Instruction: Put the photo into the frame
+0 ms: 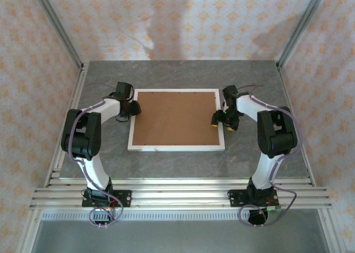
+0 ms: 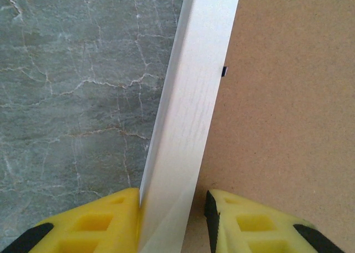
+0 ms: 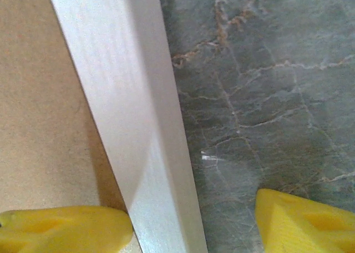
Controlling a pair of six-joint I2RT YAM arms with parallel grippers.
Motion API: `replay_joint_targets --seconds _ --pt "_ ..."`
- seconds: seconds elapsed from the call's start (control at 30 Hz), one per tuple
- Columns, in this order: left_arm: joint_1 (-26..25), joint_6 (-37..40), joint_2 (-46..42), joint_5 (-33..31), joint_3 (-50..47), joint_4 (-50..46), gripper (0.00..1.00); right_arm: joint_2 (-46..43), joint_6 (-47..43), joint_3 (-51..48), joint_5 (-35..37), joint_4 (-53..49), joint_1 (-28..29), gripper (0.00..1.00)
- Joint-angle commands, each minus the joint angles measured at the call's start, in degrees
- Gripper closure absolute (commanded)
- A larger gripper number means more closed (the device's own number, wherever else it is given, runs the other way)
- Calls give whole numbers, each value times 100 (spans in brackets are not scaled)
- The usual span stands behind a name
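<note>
The frame (image 1: 176, 147) lies flat on the grey table with a brown backing board (image 1: 175, 117) filling its opening. The photo is hidden. My left gripper (image 1: 133, 107) straddles the frame's left rail (image 2: 188, 109). In the left wrist view this gripper (image 2: 173, 200) has its outer finger (image 2: 105, 222) against the rail's outside edge, and a narrow gap separates the inner pad (image 2: 211, 219) from the rail. My right gripper (image 1: 221, 121) straddles the right rail (image 3: 127, 97). It (image 3: 194, 214) stands wide open, one finger over the board (image 3: 39, 125), the other well clear over the table.
The marble-grey table (image 1: 177, 164) has bare surface in front of and behind the frame. Patterned walls and metal posts (image 1: 55, 25) enclose the sides and back. A small black retaining tab (image 2: 224, 71) sits at the rail's inner edge.
</note>
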Motion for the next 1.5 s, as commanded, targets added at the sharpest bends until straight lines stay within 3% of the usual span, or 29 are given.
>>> replay_joint_targets --seconds 0.0,0.23,0.57,1.0,1.27,1.47 --pt "-212 -110 -137 697 -127 -92 66 618 77 -571 -1476 771 87 29" --pt "-200 -75 -173 633 -130 -132 66 407 -48 -586 -1497 653 -96 30" --pt "-43 125 -416 473 -85 -396 64 -508 -548 439 307 -520 -109 27" --pt "-41 151 -627 412 -71 -656 50 527 -1064 1653 838 -305 -247 29" --pt "193 93 -834 387 160 -764 39 862 -1155 1638 425 -52 -304 41" --pt "415 260 -670 210 605 -1035 38 905 -1151 1411 264 173 -342 66"
